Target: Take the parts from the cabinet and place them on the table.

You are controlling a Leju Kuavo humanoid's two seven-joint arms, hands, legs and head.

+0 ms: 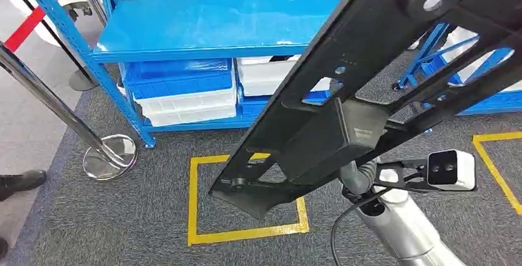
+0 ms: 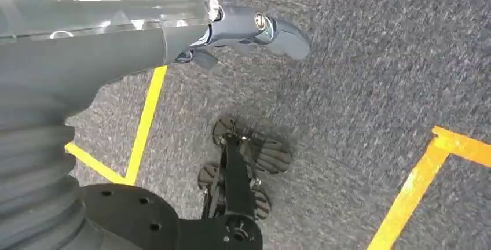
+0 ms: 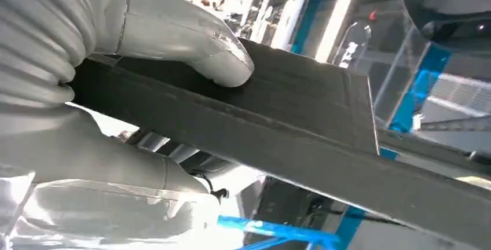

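Note:
A long black frame-shaped part (image 1: 369, 81) slants across the head view, from upper right down to the yellow floor square. My right hand (image 1: 359, 177) grips it from underneath, mostly hidden by the part, with the silver arm rising from the bottom right. In the right wrist view, the grey thumb (image 3: 191, 47) presses on the part's flat black plate (image 3: 301, 117), and the rest of the hand (image 3: 104, 163) wraps below it. My left hand (image 2: 243, 30) hangs over the grey carpet with its thumb stretched out and nothing in it.
The blue cabinet (image 1: 215, 26) stands ahead, with blue and white bins (image 1: 184, 90) on its lower level. A chrome post base (image 1: 111, 155) and a person's shoe (image 1: 21, 183) are at the left. A yellow floor square (image 1: 197, 217) lies below the part. Another blue rack (image 1: 474, 69) is at the right.

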